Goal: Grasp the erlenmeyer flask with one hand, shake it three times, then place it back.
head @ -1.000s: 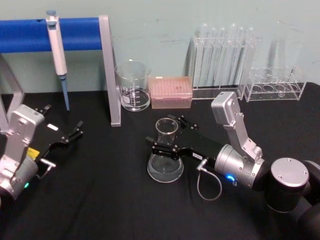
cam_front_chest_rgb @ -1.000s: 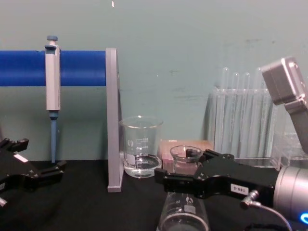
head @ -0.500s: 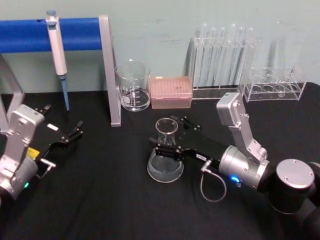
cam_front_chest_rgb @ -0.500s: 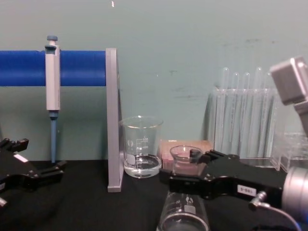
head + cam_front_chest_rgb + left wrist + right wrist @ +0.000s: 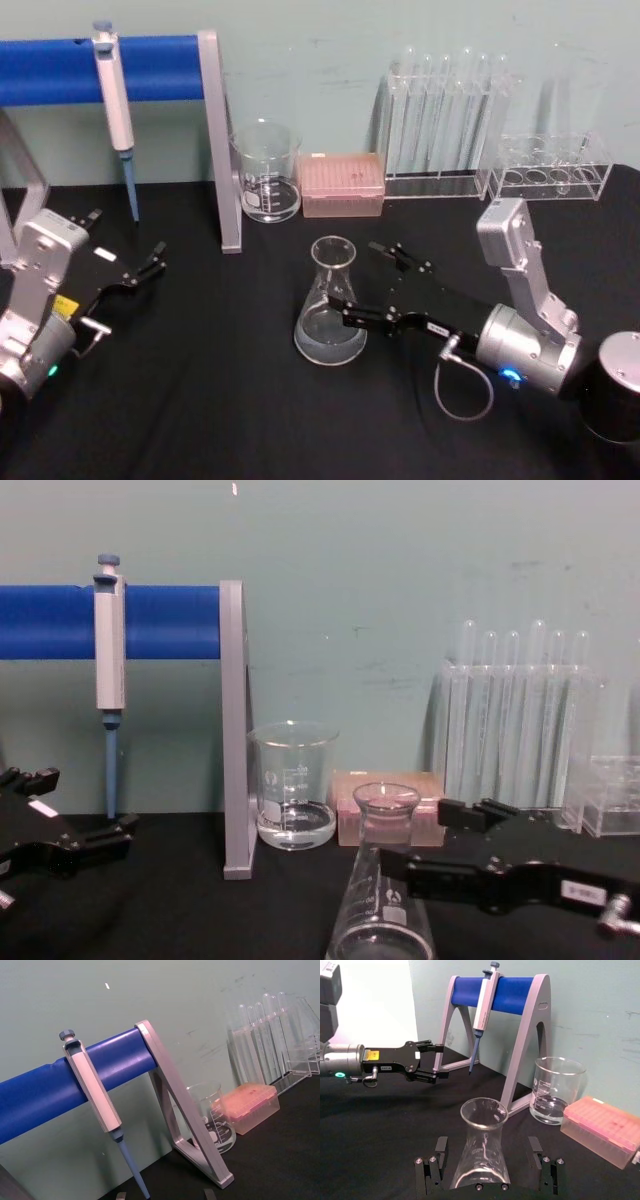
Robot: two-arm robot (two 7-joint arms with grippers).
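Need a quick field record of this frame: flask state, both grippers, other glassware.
flask: erlenmeyer flask upright on the black table, ungrasped
right gripper: right gripper open, just right of the flask, fingers apart from the glass
left gripper: left gripper open, idle at the table's left side
beaker: beaker behind the flask, beside the pink tip box
pipette: pipette hanging on the blue stand
test tubes: test tubes in a rack, back right

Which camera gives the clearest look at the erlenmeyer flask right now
The head view: the whole erlenmeyer flask stands upright on the black table, rim to base. The right wrist view shows it close between open fingers, base cropped. The chest view shows it from the side, base cut off.
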